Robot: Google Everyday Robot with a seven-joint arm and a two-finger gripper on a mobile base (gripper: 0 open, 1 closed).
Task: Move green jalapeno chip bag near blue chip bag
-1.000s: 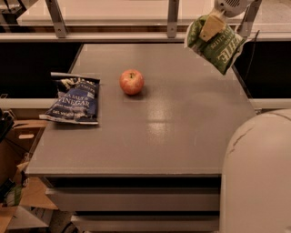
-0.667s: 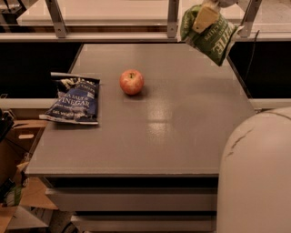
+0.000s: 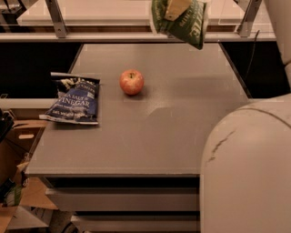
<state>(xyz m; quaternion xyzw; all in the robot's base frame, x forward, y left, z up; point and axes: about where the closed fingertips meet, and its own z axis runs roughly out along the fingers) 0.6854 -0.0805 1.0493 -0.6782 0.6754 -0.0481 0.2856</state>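
Note:
The green jalapeno chip bag [image 3: 184,22] hangs in the air at the top of the view, above the table's far edge. My gripper [image 3: 176,7] is shut on the bag's top; only a yellowish fingertip shows, the rest is cut off by the frame. The blue chip bag [image 3: 72,98], dark navy with white "VINEGAR" lettering, lies flat near the table's left edge, well to the left of and nearer than the green bag.
A red apple [image 3: 132,82] stands on the grey table [image 3: 173,132] between the two bags. My pale rounded body [image 3: 248,168] fills the lower right. A rail with metal posts [image 3: 57,20] runs behind the table. Boxes lie on the floor at left.
My gripper has carried the green bag leftward and slightly up, from over the table's far right corner toward the middle of the far edge. The apple and blue bag have not moved.

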